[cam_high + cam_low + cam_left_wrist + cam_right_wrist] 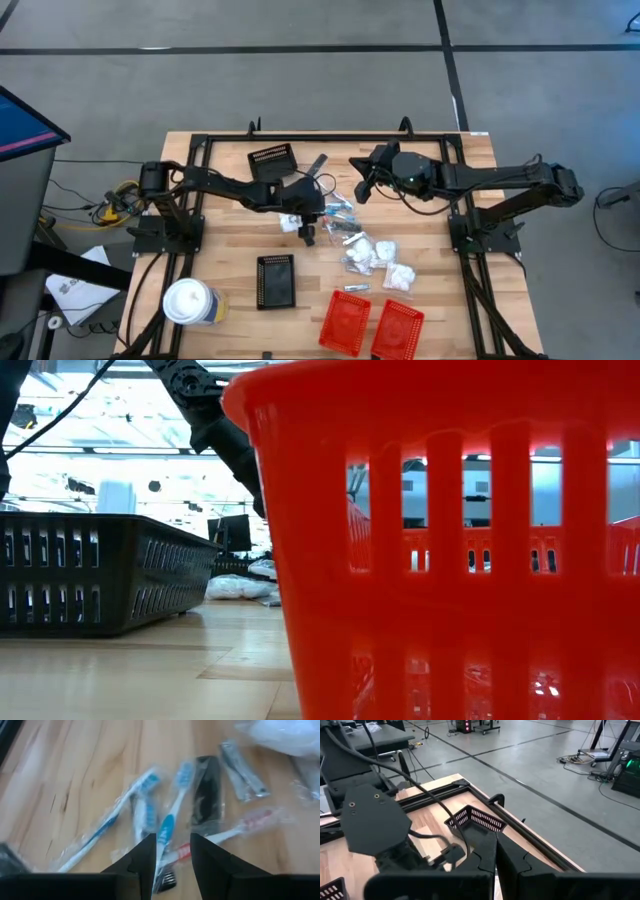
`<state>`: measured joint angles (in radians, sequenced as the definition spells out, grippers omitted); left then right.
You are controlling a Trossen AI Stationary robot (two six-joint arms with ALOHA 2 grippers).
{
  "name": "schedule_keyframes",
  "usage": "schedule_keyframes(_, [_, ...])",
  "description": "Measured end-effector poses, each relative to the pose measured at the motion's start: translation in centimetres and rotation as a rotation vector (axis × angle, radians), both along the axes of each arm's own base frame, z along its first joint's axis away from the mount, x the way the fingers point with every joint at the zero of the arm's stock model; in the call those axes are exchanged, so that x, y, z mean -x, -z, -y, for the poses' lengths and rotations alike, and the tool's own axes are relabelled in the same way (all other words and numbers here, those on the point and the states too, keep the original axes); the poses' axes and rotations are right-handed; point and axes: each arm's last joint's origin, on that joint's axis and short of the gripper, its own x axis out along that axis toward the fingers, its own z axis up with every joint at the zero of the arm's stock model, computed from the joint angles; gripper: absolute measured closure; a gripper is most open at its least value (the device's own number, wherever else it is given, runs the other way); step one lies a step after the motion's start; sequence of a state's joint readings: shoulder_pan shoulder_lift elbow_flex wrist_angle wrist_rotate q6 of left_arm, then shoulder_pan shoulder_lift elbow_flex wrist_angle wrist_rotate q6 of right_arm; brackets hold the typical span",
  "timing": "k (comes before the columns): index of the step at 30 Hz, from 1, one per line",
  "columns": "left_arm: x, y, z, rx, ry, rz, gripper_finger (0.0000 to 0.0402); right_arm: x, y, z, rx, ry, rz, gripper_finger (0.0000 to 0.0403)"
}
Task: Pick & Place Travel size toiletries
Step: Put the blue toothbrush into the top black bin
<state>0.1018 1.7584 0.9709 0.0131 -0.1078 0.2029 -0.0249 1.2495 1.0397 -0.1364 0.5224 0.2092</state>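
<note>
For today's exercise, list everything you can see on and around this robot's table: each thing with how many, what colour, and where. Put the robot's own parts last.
Wrapped toothbrushes: several, blue-and-white and one reddish, clear wrappers, on the wood below the left gripper.
Dark packet: one, black, beside the toothbrushes.
White packets: a cluster, clear-wrapped, table centre-right.
Black baskets: two, one near centre-front, the other at the far edge.
Red baskets: two, side by side at the near edge.
White cup: one, lidded, near-left corner.
Table: one, light wood.
Left gripper: dark, fingers parted over a blue toothbrush, holding nothing.
Right gripper: dark, shut, empty, raised over the far side.
</note>
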Motion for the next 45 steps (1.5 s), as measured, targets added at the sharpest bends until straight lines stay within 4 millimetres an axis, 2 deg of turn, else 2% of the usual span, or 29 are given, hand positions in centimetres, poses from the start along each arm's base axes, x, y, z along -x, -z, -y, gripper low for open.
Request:
schedule_keyframes(10, [-0.8, -0.6, 2.4, -0.104, 0.162, 0.067, 0.0288, 0.1, 0.3, -0.4, 0.103, -0.054, -0.106, 0.0403])
schedule_keyframes(16, [-0.6, -0.6, 0.8, -0.139, 0.015, 0.067, 0.0288, 0.2, 0.3, 0.5, 0.104, -0.021, -0.109, 0.0403])
schedule_keyframes(25, [0.3, 1.9, -2.2, -0.073, -0.092, 0.002, 0.0288, 0.2, 0.3, 0.6, 0.073, -0.007, -0.087, 0.0403])
schedule_keyframes(31, [0.1, 2.3, -2.2, -0.027, -0.052, 0.018, 0.0285, 0.2, 0.3, 0.6, 0.072, -0.007, -0.085, 0.0403])
schedule_keyframes(36, [-0.1, 2.0, -2.1, -0.007, -0.067, 0.052, 0.0240, 0.2, 0.3, 0.6, 0.073, -0.008, -0.086, 0.0403])
schedule_keyframes(41, [-0.3, 2.9, -2.2, 0.044, -0.053, 0.040, 0.0185, 0.2, 0.3, 0.6, 0.074, -0.008, -0.086, 0.0403])
schedule_keyframes(45, [-0.5, 3.2, -2.4, 0.038, -0.063, 0.053, 0.0169, 0.2, 0.3, 0.6, 0.072, -0.008, -0.085, 0.0403])
